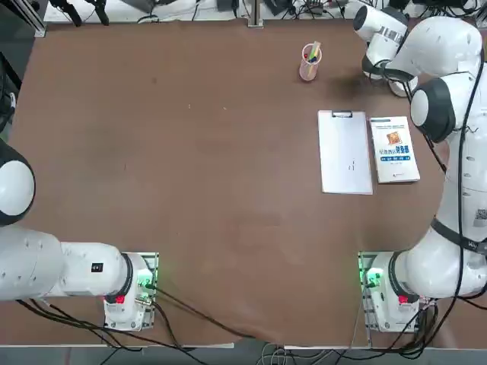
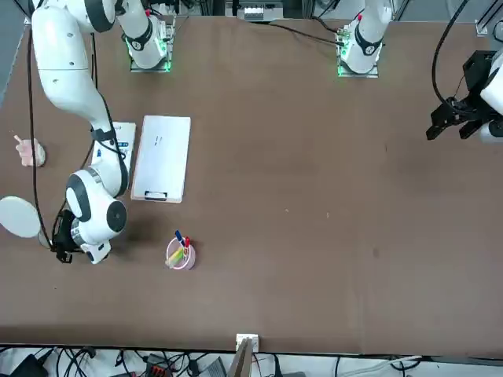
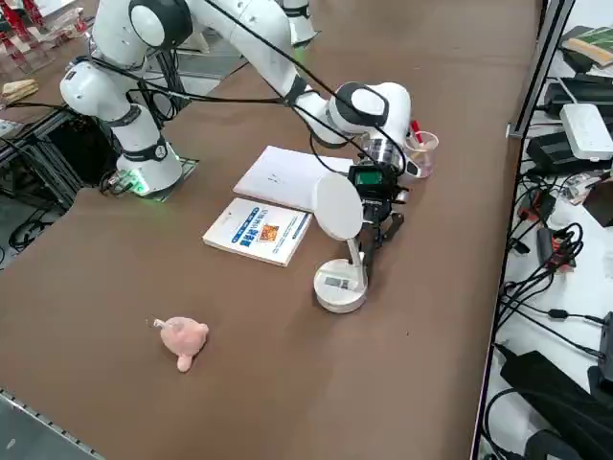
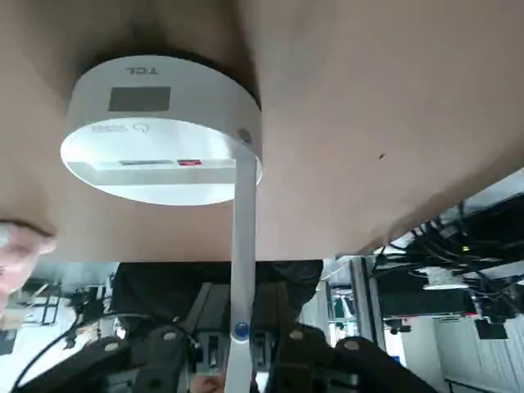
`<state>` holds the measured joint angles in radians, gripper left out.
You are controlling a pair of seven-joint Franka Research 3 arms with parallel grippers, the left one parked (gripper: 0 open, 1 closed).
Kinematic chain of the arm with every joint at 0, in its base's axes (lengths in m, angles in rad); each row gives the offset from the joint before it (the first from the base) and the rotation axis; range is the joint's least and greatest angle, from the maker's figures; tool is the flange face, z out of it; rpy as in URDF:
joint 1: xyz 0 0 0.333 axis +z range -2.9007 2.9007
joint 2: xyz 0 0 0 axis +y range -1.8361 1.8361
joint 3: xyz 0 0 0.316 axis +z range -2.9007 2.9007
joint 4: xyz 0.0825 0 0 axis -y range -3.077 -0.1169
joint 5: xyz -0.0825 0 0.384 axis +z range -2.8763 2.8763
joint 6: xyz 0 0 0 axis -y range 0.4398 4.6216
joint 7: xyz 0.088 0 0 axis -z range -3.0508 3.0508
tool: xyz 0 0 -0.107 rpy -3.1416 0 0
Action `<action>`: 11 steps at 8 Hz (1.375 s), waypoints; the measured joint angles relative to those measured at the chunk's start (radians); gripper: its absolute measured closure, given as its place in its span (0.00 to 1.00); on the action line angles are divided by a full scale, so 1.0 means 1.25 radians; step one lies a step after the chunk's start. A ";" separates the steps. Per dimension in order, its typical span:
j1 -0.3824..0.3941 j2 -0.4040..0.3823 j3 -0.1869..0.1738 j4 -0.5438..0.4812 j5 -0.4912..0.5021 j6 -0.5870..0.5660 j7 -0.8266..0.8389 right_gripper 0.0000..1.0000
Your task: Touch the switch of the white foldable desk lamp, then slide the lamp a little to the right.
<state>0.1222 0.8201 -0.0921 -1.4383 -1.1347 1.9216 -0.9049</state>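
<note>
Jaws of right gripper (image 3: 375,240) are clamped on the white foldable desk lamp's (image 3: 339,251) arm on the brown table's (image 1: 190,190) right side; we see cables (image 3: 546,278) beyond the far edge.

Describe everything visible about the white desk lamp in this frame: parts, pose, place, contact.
The white foldable desk lamp looks like matte plastic. Its round disc base, marked with a grey panel and small labels, sits flat on the brown table near the edge, beside a blue-and-white book. A thin straight arm rises to a round flat head. The right gripper is shut on that arm.
</note>
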 joint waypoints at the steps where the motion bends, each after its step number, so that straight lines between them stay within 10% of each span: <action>1: -0.001 -0.001 0.000 0.005 0.026 -0.042 -0.004 0.84; 7: -0.045 -0.025 -0.071 0.079 0.286 -0.205 0.037 0.84; 11: -0.039 -0.016 -0.074 0.103 0.309 -0.261 0.166 0.84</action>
<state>0.0733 0.7997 -0.1840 -1.3099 -0.7480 1.5957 -0.6972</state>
